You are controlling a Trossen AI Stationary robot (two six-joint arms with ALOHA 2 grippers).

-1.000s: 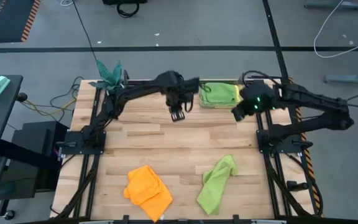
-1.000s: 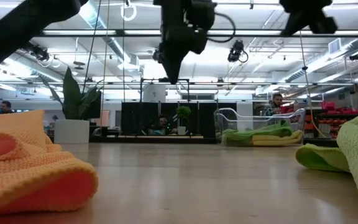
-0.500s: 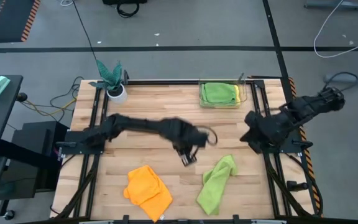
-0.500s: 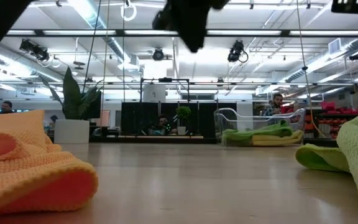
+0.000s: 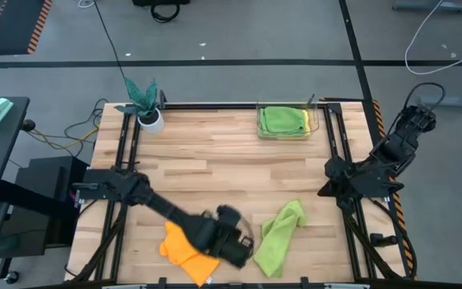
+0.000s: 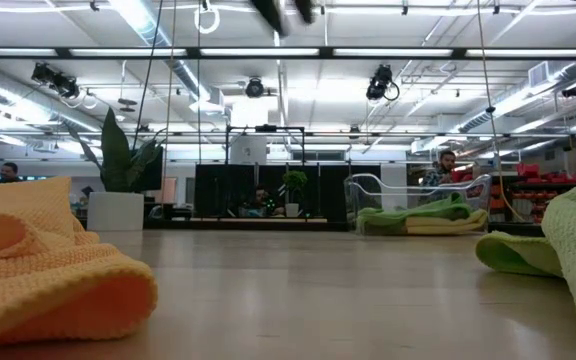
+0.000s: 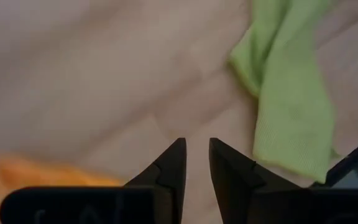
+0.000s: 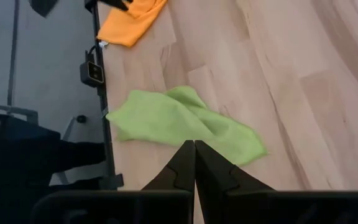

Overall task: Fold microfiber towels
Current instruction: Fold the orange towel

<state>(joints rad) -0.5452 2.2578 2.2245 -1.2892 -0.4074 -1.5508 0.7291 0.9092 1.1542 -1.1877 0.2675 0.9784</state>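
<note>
The left hand (image 5: 233,246), fingers slightly parted and empty, hangs beside the crumpled orange microfiber towel (image 5: 188,245) at the wooden bench's (image 5: 207,156) near edge. It should pinch one free corner, not the bunched middle. The rumpled lime green microfiber towel (image 5: 277,235) lies just beside. The right hand (image 8: 194,163), pressed together, waits at the bench's right side.
</note>
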